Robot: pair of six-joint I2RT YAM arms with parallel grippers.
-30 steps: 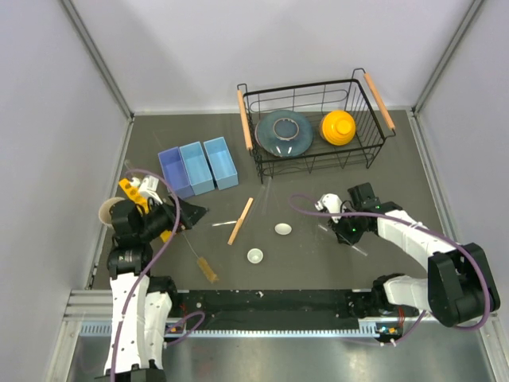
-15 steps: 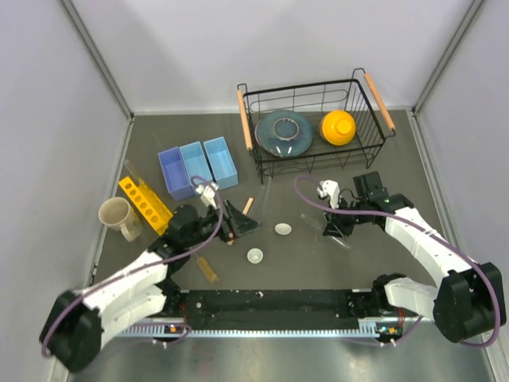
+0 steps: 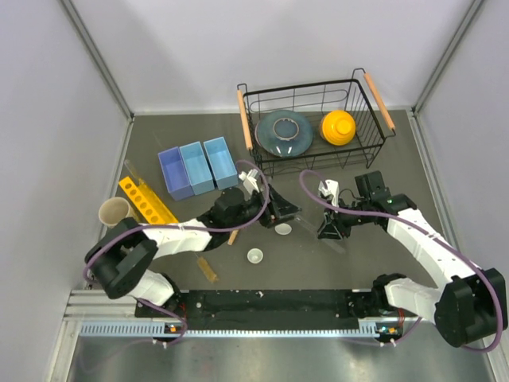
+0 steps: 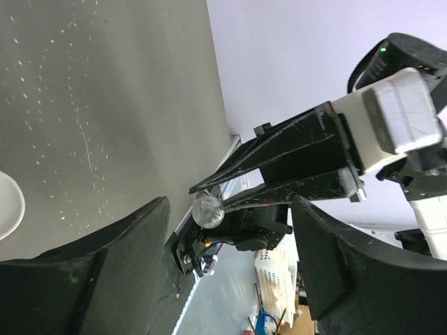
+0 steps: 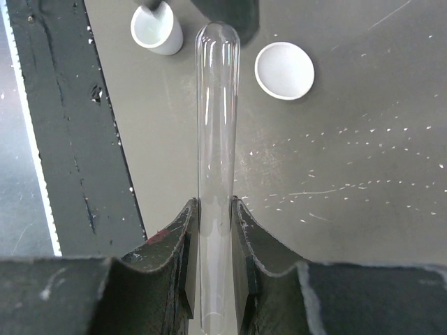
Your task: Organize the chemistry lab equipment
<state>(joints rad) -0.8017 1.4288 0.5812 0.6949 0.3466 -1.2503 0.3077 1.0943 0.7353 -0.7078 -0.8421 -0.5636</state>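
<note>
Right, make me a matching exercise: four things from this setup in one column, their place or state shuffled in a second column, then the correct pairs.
Things
1. glass tube
2. yellow bowl
3. mug
4. left gripper

Place or state
A. inside the wire basket
B. open, holding nothing
C. clamped in the right gripper
D. far left, beside the yellow rack

Pairs: 1-C, 2-A, 3-D, 4-B
</note>
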